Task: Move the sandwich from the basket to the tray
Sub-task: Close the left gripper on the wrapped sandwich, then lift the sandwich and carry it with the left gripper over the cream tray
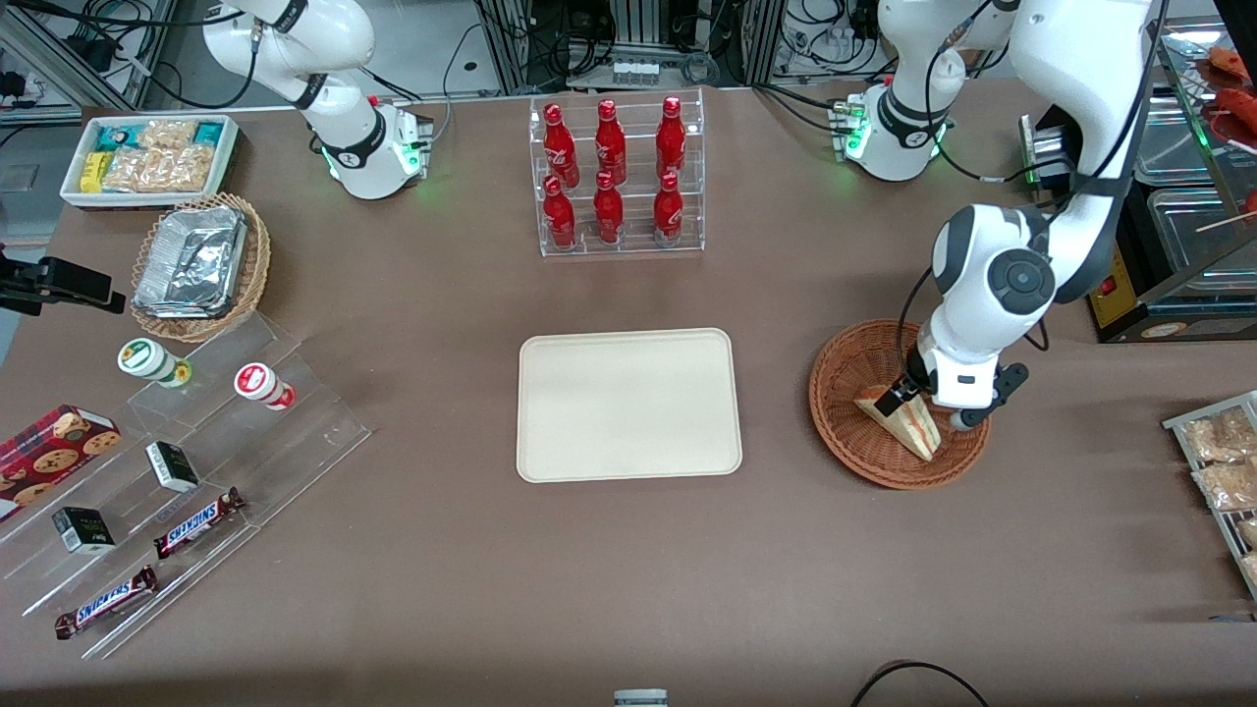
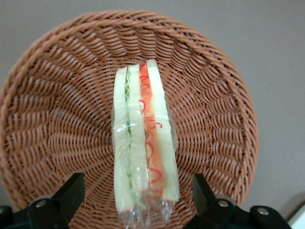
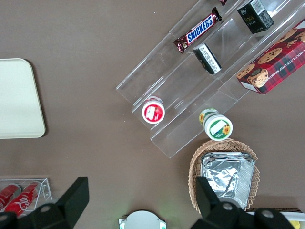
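The sandwich [image 2: 143, 143], a light, soft wedge in slick clear wrap, stands on edge in the basket [image 1: 845, 368] at the front view's right, and we judge the open gripper [image 2: 138, 198] straddling it should pinch the bread faces gently.

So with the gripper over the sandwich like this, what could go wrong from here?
The gripper hovers over the basket with its fingers open on either side of the sandwich, not touching it.

1. The clear wrap looks loose and slick, so the wedge may slip or tilt once pinched.
2. The soft bread could get squashed by a hard close.
3. The basket looks light, so it might drag or lift with the sandwich on the way to the tray.
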{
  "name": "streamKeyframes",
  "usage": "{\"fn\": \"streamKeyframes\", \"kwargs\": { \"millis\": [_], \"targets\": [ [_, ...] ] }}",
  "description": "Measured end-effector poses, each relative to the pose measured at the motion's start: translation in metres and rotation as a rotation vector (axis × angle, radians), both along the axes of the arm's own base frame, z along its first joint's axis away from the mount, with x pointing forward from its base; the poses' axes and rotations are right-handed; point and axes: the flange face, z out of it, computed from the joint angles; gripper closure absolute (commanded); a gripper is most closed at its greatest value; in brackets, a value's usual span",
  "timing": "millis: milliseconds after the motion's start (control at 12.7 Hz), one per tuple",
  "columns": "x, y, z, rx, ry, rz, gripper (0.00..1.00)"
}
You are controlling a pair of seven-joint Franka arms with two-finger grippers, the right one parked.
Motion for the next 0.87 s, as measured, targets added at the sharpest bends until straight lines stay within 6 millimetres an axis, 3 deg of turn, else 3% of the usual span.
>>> {"fn": "streamKeyframes", "kwargs": {
  "millis": [79, 158, 237, 632, 789, 868],
  "targets": [
    [0.0, 0.0, -0.006, -0.001, 0.002, 0.0, 0.33],
    [0.0, 0.0, -0.01, 0.0, 0.005, 0.0, 0.81],
    [0.0, 0.0, -0.012, 0.001, 0.008, -0.002, 1.0],
    [0.006, -0.001, -0.004, 0.005, -0.013, -0.011, 1.0],
    [0.015, -0.003, 0.018, 0.014, -0.036, -0.022, 1.0],
    [0.02, -0.005, 0.038, 0.031, -0.026, -0.035, 1.0]
  ]
}}
